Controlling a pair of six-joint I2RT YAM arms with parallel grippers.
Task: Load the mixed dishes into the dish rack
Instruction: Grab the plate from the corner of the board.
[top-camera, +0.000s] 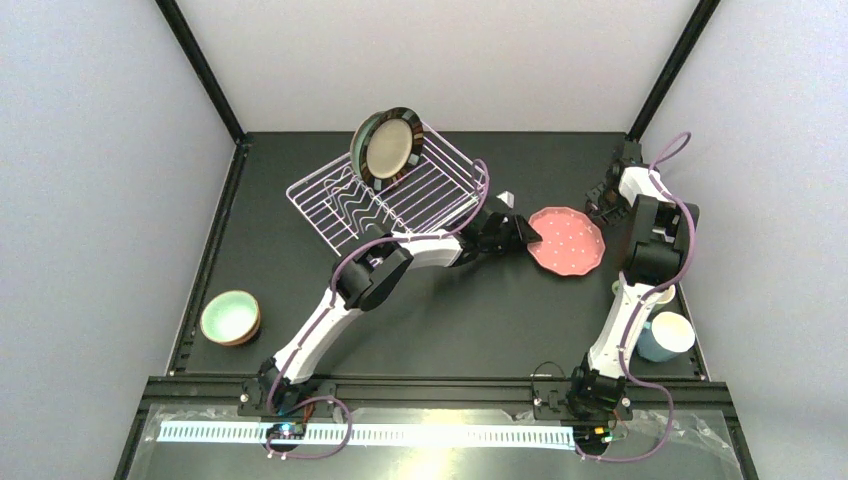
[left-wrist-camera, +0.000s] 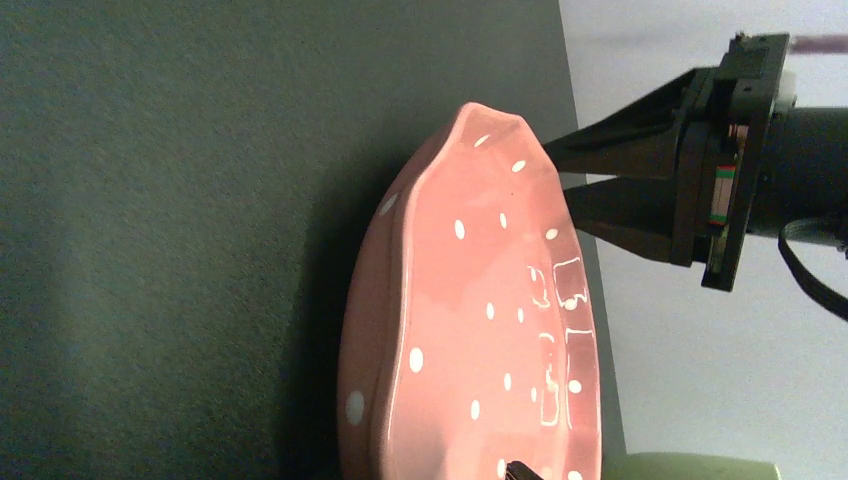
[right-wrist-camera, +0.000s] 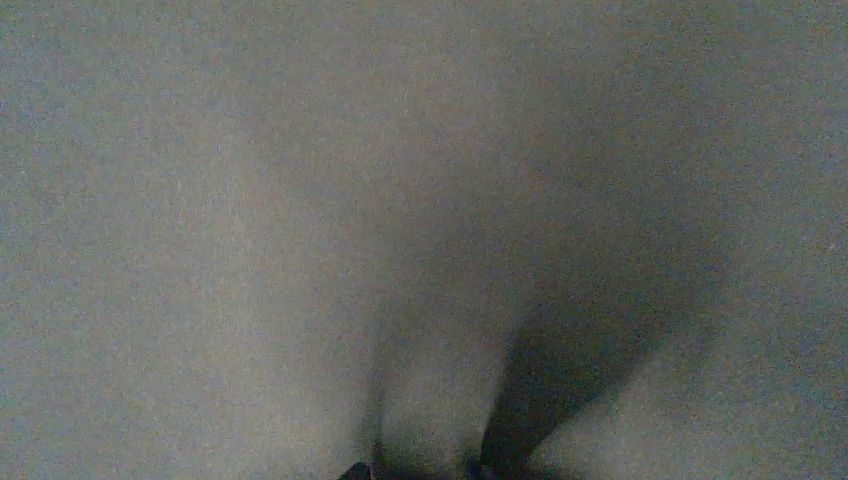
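Grey walls stood around a black table (top-camera: 450, 320). At the back of the table sat the white wire dish rack (top-camera: 330, 205). One green plate and one cream plate with a dark rim (top-camera: 388, 143) stood on their edges inside the rack, at its far side.

The pink plate with white dots (top-camera: 567, 241) was tilted, to the right of the rack and apart from it. The left gripper (top-camera: 527, 234) was right at the plate's left edge. I could not tell if its fingers touched the plate.

The right gripper (top-camera: 603, 205) was at the far right edge of the pink plate. In the left wrist view its two dark fingers (left-wrist-camera: 620, 150) were apart, with their tips just beside the rim. The right wrist view showed only blurry dark table.

Two small bowls (top-camera: 231, 317) sat stacked near the table's left edge, far from the rack. A light blue mug (top-camera: 668, 335) stood at the right side, and a pale green mug (left-wrist-camera: 690, 467) stood near it.
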